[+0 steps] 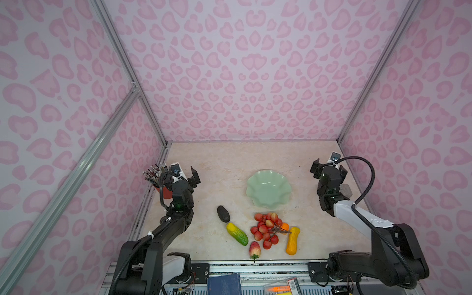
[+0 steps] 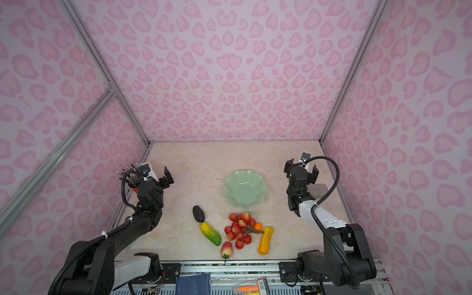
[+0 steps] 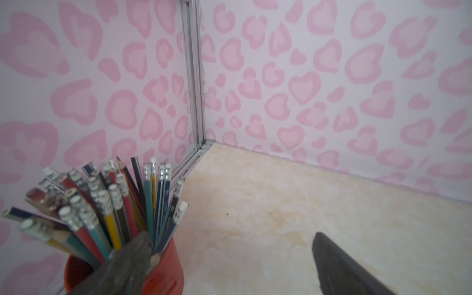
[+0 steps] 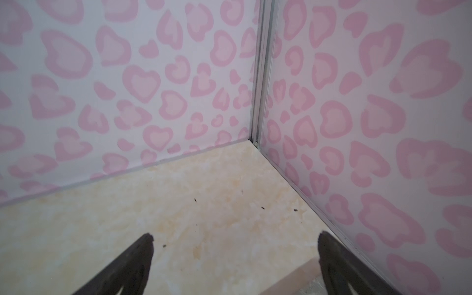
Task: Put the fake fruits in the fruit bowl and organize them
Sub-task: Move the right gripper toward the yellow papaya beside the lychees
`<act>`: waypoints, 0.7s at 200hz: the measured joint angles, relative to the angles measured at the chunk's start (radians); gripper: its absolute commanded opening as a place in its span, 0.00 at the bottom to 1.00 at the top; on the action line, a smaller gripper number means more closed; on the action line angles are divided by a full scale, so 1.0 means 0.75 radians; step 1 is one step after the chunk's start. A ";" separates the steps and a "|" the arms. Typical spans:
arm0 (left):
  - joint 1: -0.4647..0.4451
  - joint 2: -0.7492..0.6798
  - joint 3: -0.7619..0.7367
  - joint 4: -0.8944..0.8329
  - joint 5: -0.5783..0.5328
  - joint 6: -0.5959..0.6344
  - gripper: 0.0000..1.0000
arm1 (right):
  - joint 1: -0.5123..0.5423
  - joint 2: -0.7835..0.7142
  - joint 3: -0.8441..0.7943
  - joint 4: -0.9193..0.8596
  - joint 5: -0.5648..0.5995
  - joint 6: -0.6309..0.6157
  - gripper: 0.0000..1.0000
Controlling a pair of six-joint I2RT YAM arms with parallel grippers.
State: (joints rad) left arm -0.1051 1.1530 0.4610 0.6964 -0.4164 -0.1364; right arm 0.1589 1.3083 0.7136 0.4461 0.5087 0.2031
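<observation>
While both sets of jaws stand wide apart and grip nothing, left end effector (image 3: 231, 242) hangs well left of the fruit bowl (image 1: 268, 189), by the red pencil cup (image 1: 166, 192); right end effector (image 4: 235, 237) hangs well right of the bowl. All the fruits lie on the tabletop (image 1: 217, 166), outside the bowl, on its robot side. Avocado (image 1: 223, 214) sits front-left of the bowl, with the ribbed yellow-green piece (image 1: 237, 233) just past it. Berry cluster (image 1: 265, 228) lies nearest the rim. Orange ball (image 1: 284, 226) sits between cluster and gourd (image 1: 293, 240). Strawberry (image 1: 255, 250) is farthest.
</observation>
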 measured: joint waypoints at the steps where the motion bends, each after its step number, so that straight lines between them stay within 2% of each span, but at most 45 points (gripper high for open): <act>1: 0.000 -0.004 0.004 -0.006 0.002 -0.005 1.00 | -0.002 -0.001 0.018 -0.025 -0.008 0.015 1.00; 14: -0.001 -0.066 0.067 -0.103 0.040 -0.092 1.00 | -0.043 -0.011 0.158 -0.226 -0.137 0.114 0.98; 32: -0.001 -0.119 0.101 -0.227 0.121 -0.217 0.99 | -0.082 -0.050 0.193 -0.431 -0.329 0.213 0.94; 56: -0.001 -0.170 0.098 -0.387 0.233 -0.359 0.97 | -0.015 -0.127 0.183 -0.759 -0.548 0.293 0.92; 94: -0.002 -0.199 0.081 -0.549 0.319 -0.499 0.96 | 0.319 -0.325 0.077 -1.206 -0.604 0.435 0.90; 140: -0.002 -0.196 0.106 -0.650 0.397 -0.544 0.96 | 0.708 -0.594 -0.083 -1.585 -0.601 0.765 0.83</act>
State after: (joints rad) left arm -0.1066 1.0058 0.5404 0.2089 -0.1188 -0.5446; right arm 0.6899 0.8627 0.6510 -0.7425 0.0582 0.7773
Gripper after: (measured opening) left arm 0.956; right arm 0.835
